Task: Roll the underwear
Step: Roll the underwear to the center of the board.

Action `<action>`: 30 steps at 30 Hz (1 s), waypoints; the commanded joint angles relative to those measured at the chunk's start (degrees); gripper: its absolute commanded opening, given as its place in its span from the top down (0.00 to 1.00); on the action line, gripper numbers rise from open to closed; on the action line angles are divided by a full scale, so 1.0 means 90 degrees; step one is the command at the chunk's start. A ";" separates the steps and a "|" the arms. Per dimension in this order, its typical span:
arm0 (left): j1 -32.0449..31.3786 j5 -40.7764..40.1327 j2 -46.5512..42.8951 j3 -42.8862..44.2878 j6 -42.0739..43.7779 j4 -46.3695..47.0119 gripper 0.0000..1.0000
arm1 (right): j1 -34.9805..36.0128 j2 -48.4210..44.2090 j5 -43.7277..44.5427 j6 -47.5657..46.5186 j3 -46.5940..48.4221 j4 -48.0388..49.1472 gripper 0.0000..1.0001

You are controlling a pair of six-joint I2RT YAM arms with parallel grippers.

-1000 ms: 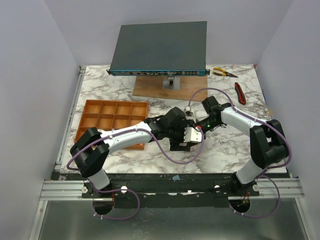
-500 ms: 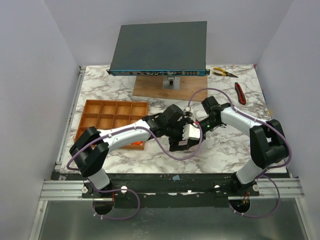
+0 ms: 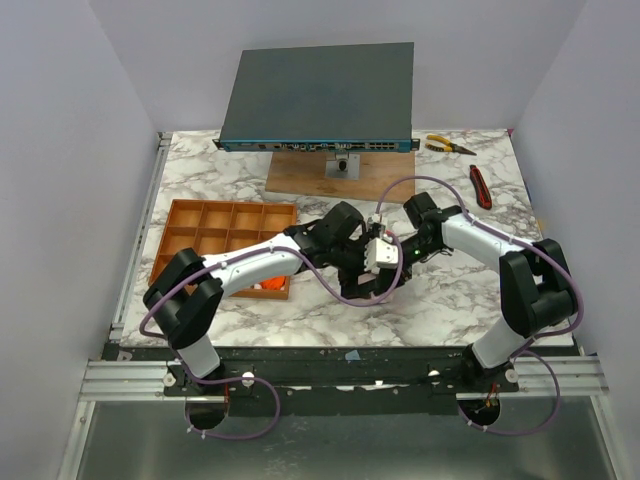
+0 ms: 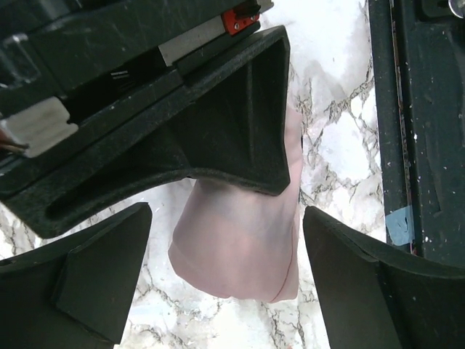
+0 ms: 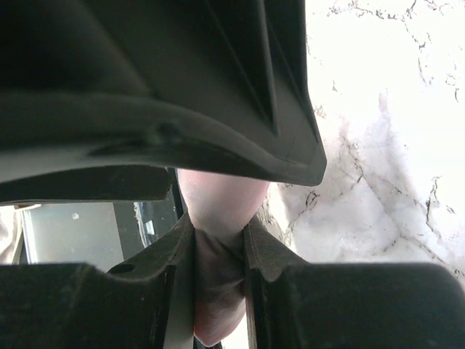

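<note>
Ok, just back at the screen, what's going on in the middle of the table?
The right end effector is pinched shut on the pale pink underwear, which it holds up above the marble table. The left end effector hangs open over the same garment, one finger on either side, gripping nothing. The cloth looks bunched at the pinched end, not a finished roll.
</note>
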 commanded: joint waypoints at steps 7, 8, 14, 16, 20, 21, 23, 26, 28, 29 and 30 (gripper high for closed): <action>-0.0113 -0.0239 0.0119 -0.0167 -0.0081 0.0565 0.19 | 0.0011 0.0165 -0.0487 -0.0283 0.0270 -0.0424 0.99; -0.0114 -0.0258 0.0130 -0.0172 -0.0097 0.0604 0.21 | 0.0007 0.0201 -0.0528 -0.0338 0.0304 -0.0494 0.99; -0.0143 -0.0131 0.0221 -0.0167 0.0177 0.0345 0.26 | -0.0095 0.0365 -0.0608 -0.0565 0.0428 -0.0767 0.99; -0.0153 -0.0171 0.0238 -0.0220 0.0295 0.0294 0.27 | -0.0129 0.0370 -0.0629 -0.0599 0.0444 -0.0803 0.99; -0.0186 -0.0210 0.0298 -0.0236 0.0458 0.0196 0.31 | -0.0150 0.0492 -0.0674 -0.0734 0.0542 -0.0993 0.99; -0.0209 -0.0249 0.0311 -0.0236 0.0489 0.0189 0.31 | -0.0161 0.0523 -0.0700 -0.0755 0.0564 -0.1029 0.99; -0.0254 -0.0375 0.0345 -0.0231 0.0522 0.0199 0.33 | -0.0169 0.0590 -0.0773 -0.0805 0.0610 -0.1101 0.99; -0.0301 -0.0437 0.0368 -0.0181 0.0455 0.0272 0.37 | -0.0172 0.0645 -0.0820 -0.0824 0.0634 -0.1154 0.99; -0.0350 -0.0498 0.0396 -0.0096 0.0442 0.0268 0.40 | -0.0178 0.0650 -0.0865 -0.0785 0.0629 -0.1128 1.00; -0.0383 -0.0545 0.0397 -0.0080 0.0451 0.0281 0.40 | -0.0190 0.0662 -0.0879 -0.0781 0.0640 -0.1125 0.99; -0.0428 -0.0617 0.0395 -0.0080 0.0448 0.0317 0.37 | -0.0190 0.0672 -0.0890 -0.0779 0.0652 -0.1143 0.99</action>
